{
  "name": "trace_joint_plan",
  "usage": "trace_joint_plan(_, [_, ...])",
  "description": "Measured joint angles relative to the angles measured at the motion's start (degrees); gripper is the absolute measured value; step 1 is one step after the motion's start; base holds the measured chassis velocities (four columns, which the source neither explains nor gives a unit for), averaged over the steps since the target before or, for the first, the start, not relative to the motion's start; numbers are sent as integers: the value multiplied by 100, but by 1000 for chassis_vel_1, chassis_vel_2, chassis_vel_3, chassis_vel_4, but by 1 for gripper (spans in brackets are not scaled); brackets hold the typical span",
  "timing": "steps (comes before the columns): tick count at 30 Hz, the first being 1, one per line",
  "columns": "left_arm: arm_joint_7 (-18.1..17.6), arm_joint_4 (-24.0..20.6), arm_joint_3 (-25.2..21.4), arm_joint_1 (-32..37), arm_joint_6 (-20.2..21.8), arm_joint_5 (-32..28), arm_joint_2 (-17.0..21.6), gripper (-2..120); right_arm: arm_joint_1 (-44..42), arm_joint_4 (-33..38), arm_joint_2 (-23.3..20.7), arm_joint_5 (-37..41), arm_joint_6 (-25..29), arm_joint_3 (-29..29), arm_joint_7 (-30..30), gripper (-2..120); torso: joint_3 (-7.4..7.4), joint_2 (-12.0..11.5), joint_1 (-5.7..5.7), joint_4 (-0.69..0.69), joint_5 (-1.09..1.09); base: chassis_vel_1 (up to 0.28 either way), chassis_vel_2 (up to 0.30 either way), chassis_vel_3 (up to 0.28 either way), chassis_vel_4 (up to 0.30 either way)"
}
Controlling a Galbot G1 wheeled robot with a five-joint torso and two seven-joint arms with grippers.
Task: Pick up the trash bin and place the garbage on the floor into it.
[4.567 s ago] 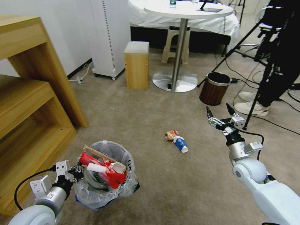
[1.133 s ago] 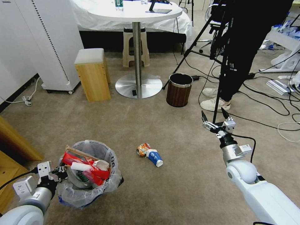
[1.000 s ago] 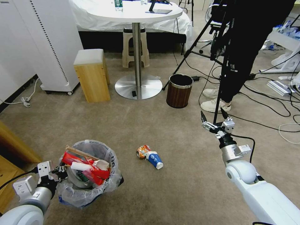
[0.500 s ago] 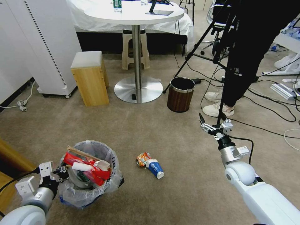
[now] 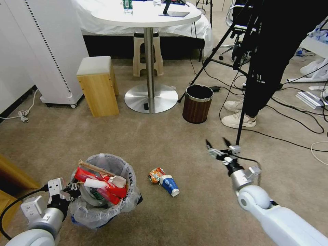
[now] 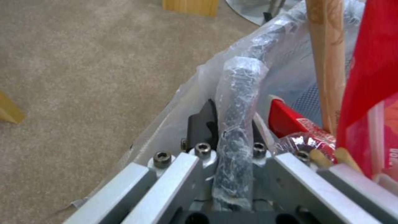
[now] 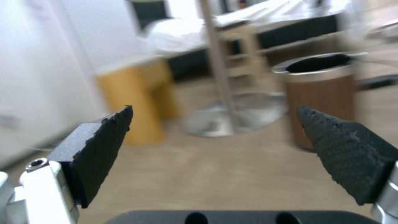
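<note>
Bag-lined trash bin [image 5: 102,201], partly filled

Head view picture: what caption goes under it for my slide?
Left gripper holds the partly filled trash bin while the open right gripper hovers beyond a crushed can and a paper cup.

Trash bin [image 5: 102,191] at near left, crushed can and paper cup [image 5: 164,179] on floor [image 5: 171,143] just right of it.

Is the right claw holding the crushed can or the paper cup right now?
No, the right claw is open and empty above the carpet, while the crushed can and the paper cup lie on the floor beside the trash bin.
</note>
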Motion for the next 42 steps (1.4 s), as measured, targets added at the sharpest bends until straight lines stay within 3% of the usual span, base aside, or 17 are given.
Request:
trace_joint_plan(2, [7, -74, -3, 49, -1, 1, -14, 0, 274, -242, 128, 433, 148, -449, -542, 99, 0, 0, 0, 0, 1, 0, 0, 0, 0])
trace_joint_plan(7, [10, -147, -19, 112, -1, 2, -7, 0, 496, -651, 338, 813, 236, -947, -784, 92, 0, 0, 0, 0, 3, 0, 0, 0, 0])
trace_joint_plan(10, [10, -156, 8, 89, -1, -4, -3, 0, 598, -932, 460, 941, 177, -1272, -779, 80, 0, 0, 0, -1, 2, 0, 0, 0, 0])
trace_joint_plan(14, [10, -163, 27, 77, -1, -7, -16, 0, 682, -1032, 513, 1009, 73, -1521, -712, 89, 0, 0, 0, -2, -1, 0, 0, 0, 0])
trace_joint_plan(17, [16, -163, 50, 67, -1, 4, -41, 0, 907, -1213, 658, 1177, -75, -1951, -557, 98, 0, 0, 0, 0, 0, 0, 0, 0, 0])
trace_joint_plan(24, [14, -244, 83, 104, 2, 36, -98, 0, 1482, -1613, 879, 1745, -333, -3134, -220, 100, 0, 0, 0, 0, 0, 0, 0, 0, 0])
trace_joint_plan(28, [11, -294, 80, 132, 4, 38, -116, 0, 1642, -1667, 1008, 1970, -469, -3520, 136, 98, 0, 0, 0, -1, 0, 0, 0, 0, 0])
trace_joint_plan(34, [3, -301, 36, 156, -4, 31, -72, 0, 1659, -1557, 1139, 2093, -700, -3799, 720, 98, 0, 0, 0, 0, -1, 0, 0, 0, 0])
trace_joint_plan(42, [-1, -257, 48, 106, -30, 10, -22, 0, 1629, -1321, 1045, 1708, -1035, -3804, 1534, 100, 0, 0, 0, -2, 1, 0, 0, 0, 0])
